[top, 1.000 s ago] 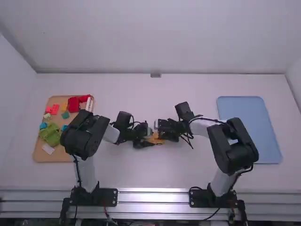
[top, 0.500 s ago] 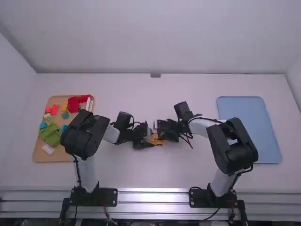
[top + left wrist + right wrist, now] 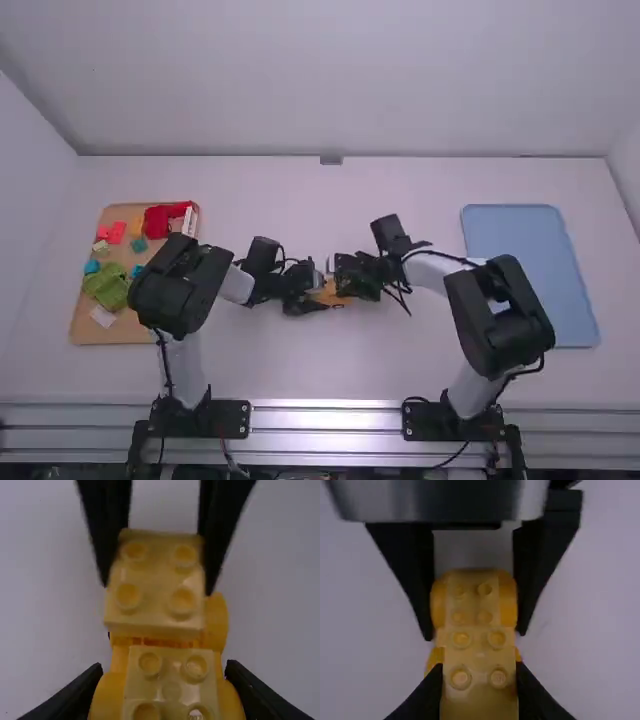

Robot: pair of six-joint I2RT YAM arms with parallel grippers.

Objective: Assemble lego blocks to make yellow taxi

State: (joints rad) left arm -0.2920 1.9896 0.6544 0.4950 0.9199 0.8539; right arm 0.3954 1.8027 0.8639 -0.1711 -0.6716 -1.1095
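Taxi [image 3: 329, 293], part-built, mid-table; directions by clock, high view, twelve straight away from the camera. Yellow body low between the two grippers, a pale yellow block [image 3: 171, 682] with round studs at its left-gripper end. Left gripper [image 3: 164, 672] comes in from nine o'clock, fingers closed on the sides of that end, where the rounded yellow wheels [image 3: 230, 700] bulge out. Right gripper [image 3: 479, 666] comes in from three o'clock and pinches a second pale block [image 3: 479, 692], studs up, over the body's other end. In the left wrist view a strip of deeper yellow shows between the two blocks. Whether the second block is seated or just above its studs, cannot tell. Step in hand, my reading: fitting this block while the left gripper steadies the body. Next move calls for edges squared to the body, studs lined up under it, then a straight, level push by the right gripper with the left bracing; let go only once it sits flat. Risk: a tilted push catches one row only, or rocks the body in the left gripper's pinch. Spare parts on the tan tray [image 3: 79, 328], toward nine o'clock: red pieces [image 3: 156, 221], green piece [image 3: 106, 286]. Blue tray [image 3: 530, 275] toward three o'clock. Build looks unfinished, stage hard to judge.
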